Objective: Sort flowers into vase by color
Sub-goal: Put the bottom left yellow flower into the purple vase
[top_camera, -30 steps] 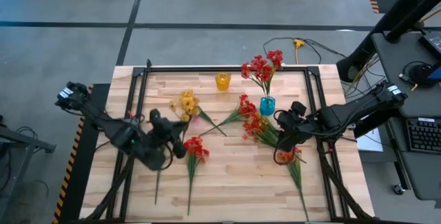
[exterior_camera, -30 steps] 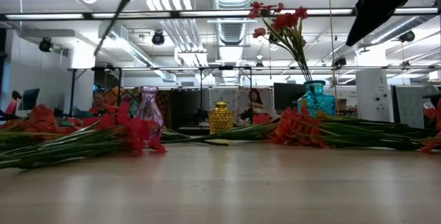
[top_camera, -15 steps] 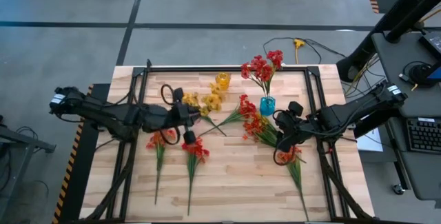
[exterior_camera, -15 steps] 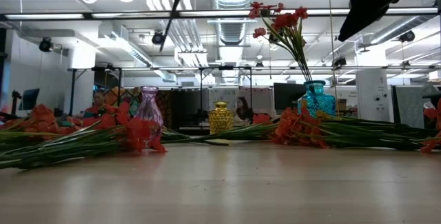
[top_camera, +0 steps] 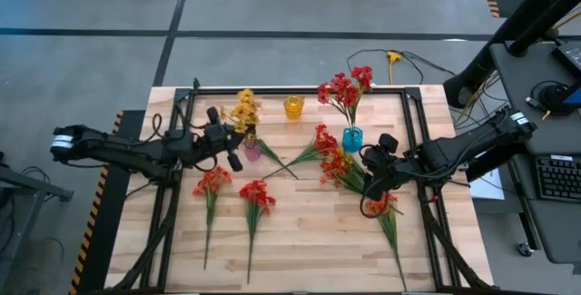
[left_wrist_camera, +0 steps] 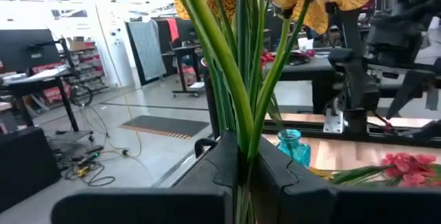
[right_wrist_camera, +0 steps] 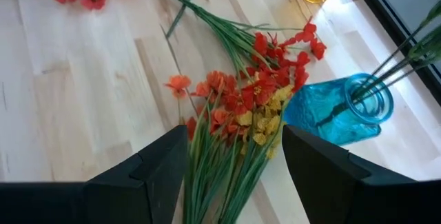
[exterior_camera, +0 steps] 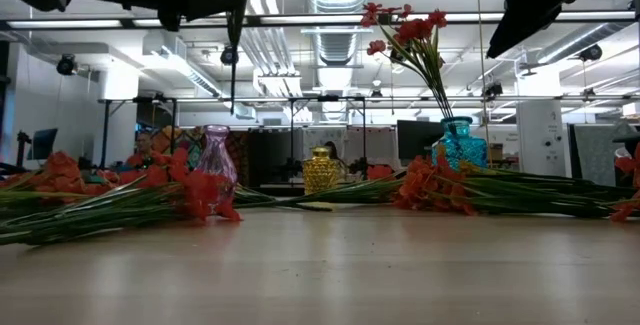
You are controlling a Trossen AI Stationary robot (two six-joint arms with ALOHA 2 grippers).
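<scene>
- My left gripper [left_wrist_camera: 242,172] is clamped tight on the green stems of the yellow flowers [top_camera: 244,108], holding them upright above the table
- In the high view that spray hangs right over the pink vase [top_camera: 251,151], with the yellow blooms toward the far edge
- My right gripper [right_wrist_camera: 234,176] hovers with its fingers spread apart and nothing between them, just above a loose pile of red and orange flowers [right_wrist_camera: 238,103] lying flat on the wood
- Just beyond that pile stands the blue vase [right_wrist_camera: 342,109], with red flowers [top_camera: 345,86] already standing in it
- On the near side of the table [top_camera: 300,240] two red sprays [top_camera: 255,195] lie side by side, another lies by my right arm
- Farthest back sits the yellow vase [top_camera: 292,106], near the table's rear rail
</scene>
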